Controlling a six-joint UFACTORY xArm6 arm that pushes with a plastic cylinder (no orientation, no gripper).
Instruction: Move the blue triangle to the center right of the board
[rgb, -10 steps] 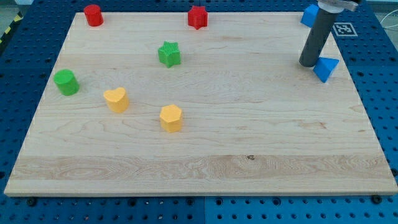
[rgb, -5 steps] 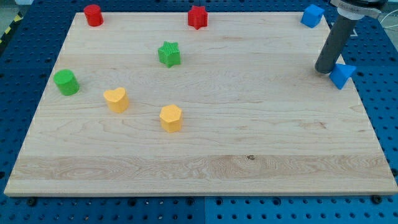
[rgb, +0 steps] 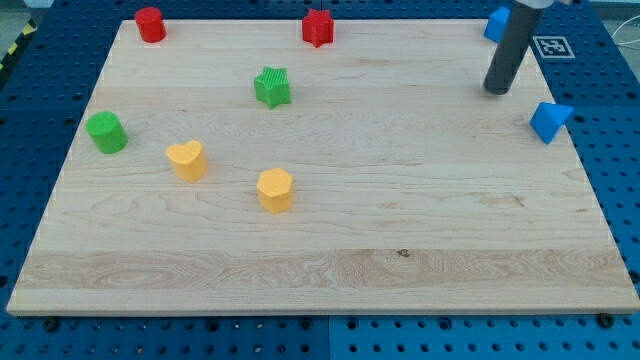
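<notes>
The blue triangle (rgb: 550, 121) sits at the right edge of the wooden board (rgb: 400, 300), in the upper right of the frame, slightly above the board's vertical middle; judged against the task, it is at or very near the center-right target, though a small nudge toward the view's bottom may be needed to centre it. My tip (rgb: 497, 90) stands apart from the triangle, up and to the view's left of it, with bare wood between the two, so no push is being applied at this moment. There are no jaws on this rig: the arm ends in a plain dark rod, which grasps nothing and can only shove. A tip placed above and left of the triangle would, if driven down and right, push the block off the board edge, so any correction probably calls for an approach from directly above the block. Block count: two blue, the triangle and a blue block (rgb: 495, 22) partly hidden behind the rod at the top right corner; two red, a red cylinder (rgb: 150, 24) and a red star (rgb: 318, 28); two green, a green star (rgb: 271, 87) and a green cylinder (rgb: 105, 132); two yellow, a yellow heart (rgb: 187, 159) and a yellow hexagon (rgb: 274, 189).
</notes>
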